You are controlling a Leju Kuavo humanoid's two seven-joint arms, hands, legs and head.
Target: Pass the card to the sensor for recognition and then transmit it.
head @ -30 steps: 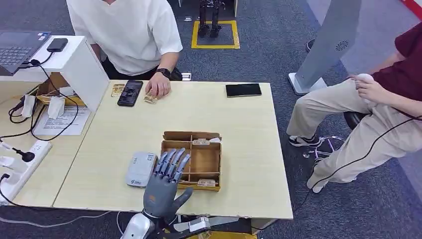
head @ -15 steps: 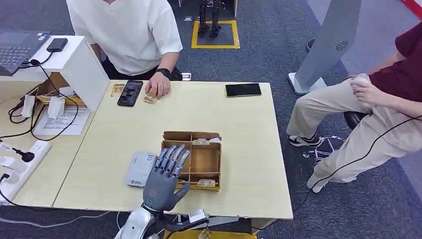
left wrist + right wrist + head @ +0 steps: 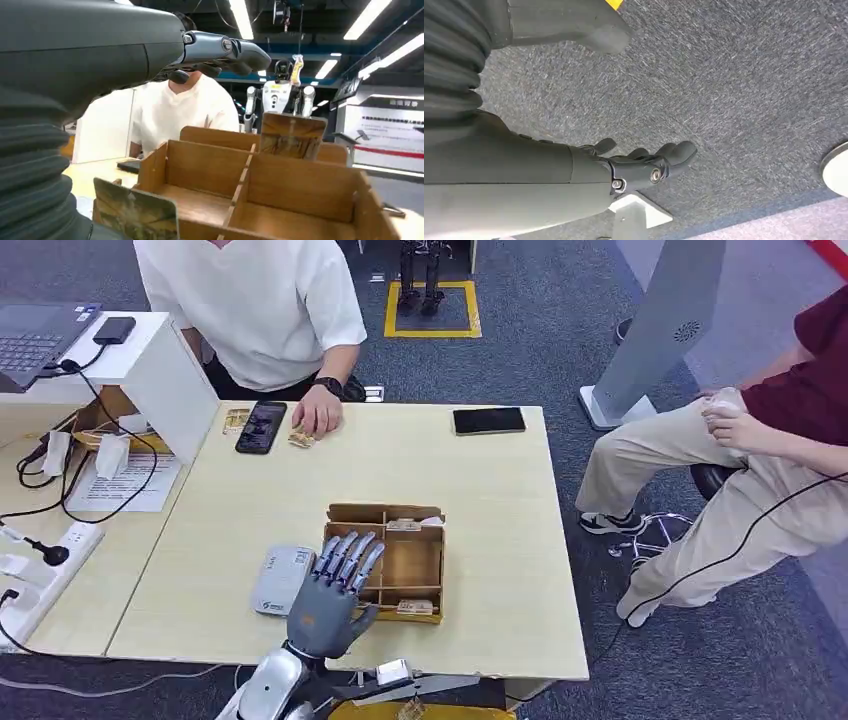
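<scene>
Pale wooden bench (image 3: 480, 480) on grey carpet; cardboard tray (image 3: 412, 562) near front edge. Left hand (image 3: 328, 600) spread wide above tray, holding nothing. Right hand (image 3: 644, 167) loosely apart over floor, empty.

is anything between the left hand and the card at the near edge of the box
Nothing visible stands in the way. The left hand hovers open over the near left corner of the cardboard box, fingers spread, and the card stands just to its right in the near slot. The sensor lies on the table left of the box.
</scene>
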